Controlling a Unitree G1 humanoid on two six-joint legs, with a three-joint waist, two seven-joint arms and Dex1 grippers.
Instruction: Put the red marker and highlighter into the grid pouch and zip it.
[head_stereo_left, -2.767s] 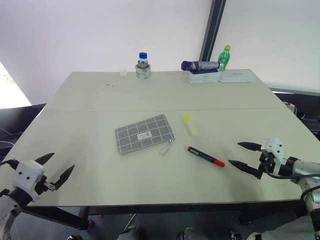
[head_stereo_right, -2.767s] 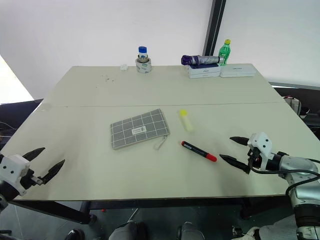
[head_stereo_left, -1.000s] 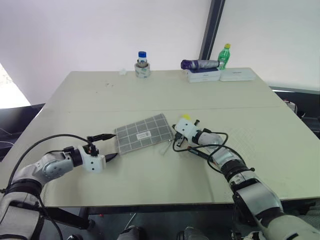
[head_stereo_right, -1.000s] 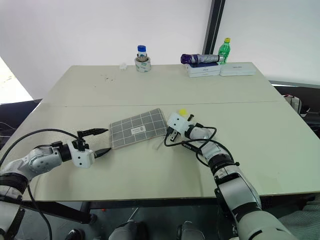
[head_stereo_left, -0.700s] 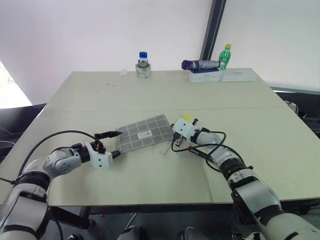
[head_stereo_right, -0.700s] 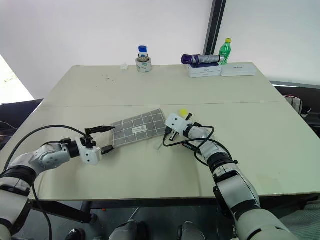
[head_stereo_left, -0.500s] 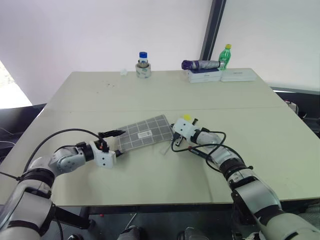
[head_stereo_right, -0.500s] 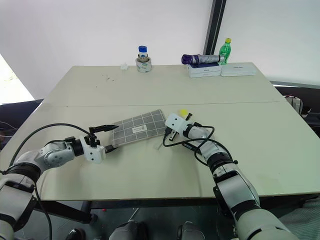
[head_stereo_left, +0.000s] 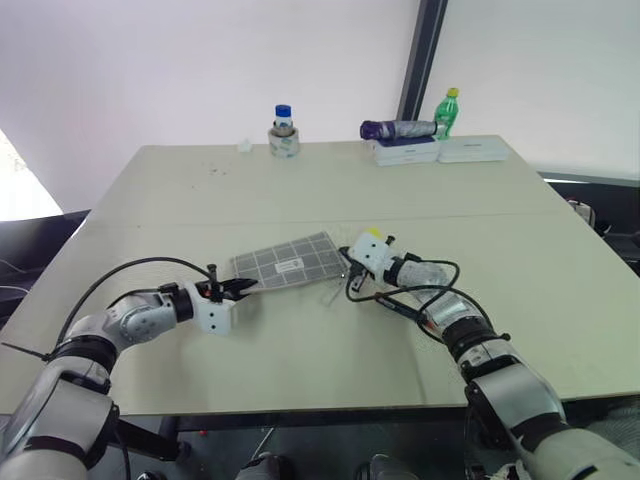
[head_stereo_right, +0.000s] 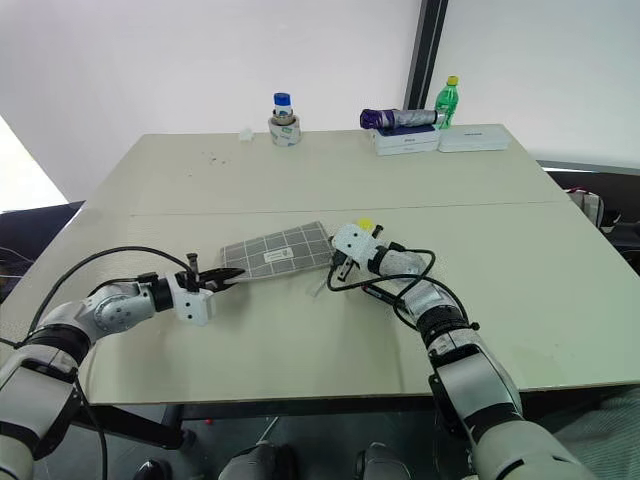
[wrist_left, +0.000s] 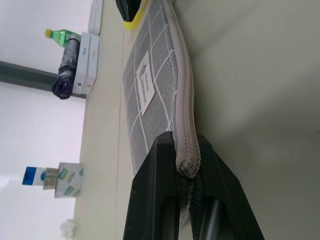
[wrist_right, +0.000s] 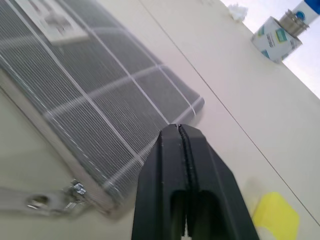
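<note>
Grid pouch (head_stereo_left: 288, 262) lies mid-table (head_stereo_left: 200, 200) with its near left corner lifted, the reference for everything here. Left gripper (wrist_left: 186, 165) is clamped on the pouch's left end, pinching the zipper edge between both fingers. Right gripper (wrist_right: 179, 131) sits at the pouch's right end, fingers pressed together with nothing between them, just above the corner near the white zipper pull (wrist_right: 35, 202). Highlighter's (wrist_right: 276, 215) yellow cap sits just right of the pouch, beside the right gripper. Red marker (head_stereo_left: 398, 307) lies right of the pouch, mostly hidden under the right arm.
</note>
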